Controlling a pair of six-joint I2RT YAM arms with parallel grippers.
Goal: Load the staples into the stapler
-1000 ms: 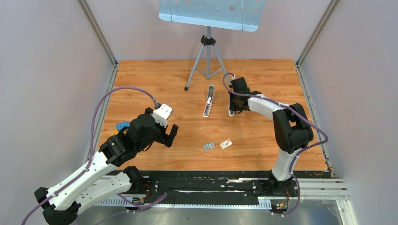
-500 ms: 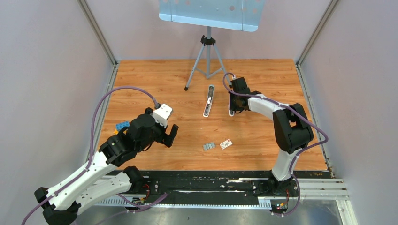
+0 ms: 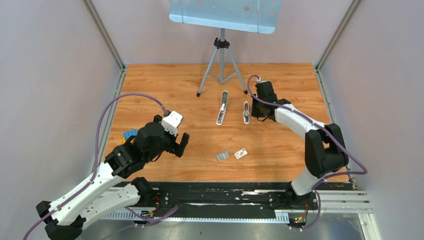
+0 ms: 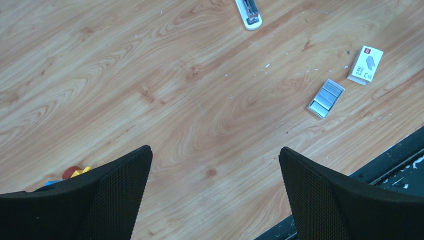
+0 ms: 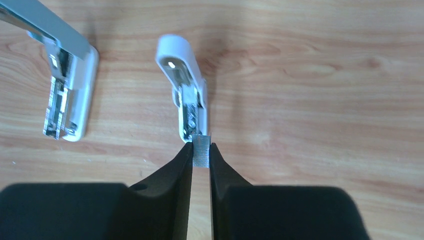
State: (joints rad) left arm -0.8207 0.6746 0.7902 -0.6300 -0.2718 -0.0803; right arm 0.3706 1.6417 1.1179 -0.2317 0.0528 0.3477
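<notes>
Top view: stapler [image 3: 221,107] lies open mid-desk, second stapler [image 3: 246,112] just at its 3 o'clock; right gripper [image 3: 259,111] sits beside that second one. Staple blocks [image 3: 222,156] and white carton [image 3: 240,153] lie near the front edge. Left wrist view: left gripper's fingers [image 4: 120,192] spread wide, empty, hovering; blocks at 2 o'clock. Right wrist view: right fingers [image 5: 182,165] pinch a narrow staples strip [image 5: 201,151], its tip at the magazine channel [image 5: 191,115] end. Step looks like insertion; next move likely needs the strip aligned and slid straight in.

Two staplers, one carton [image 3: 241,153], one tripod [image 3: 220,62].
</notes>
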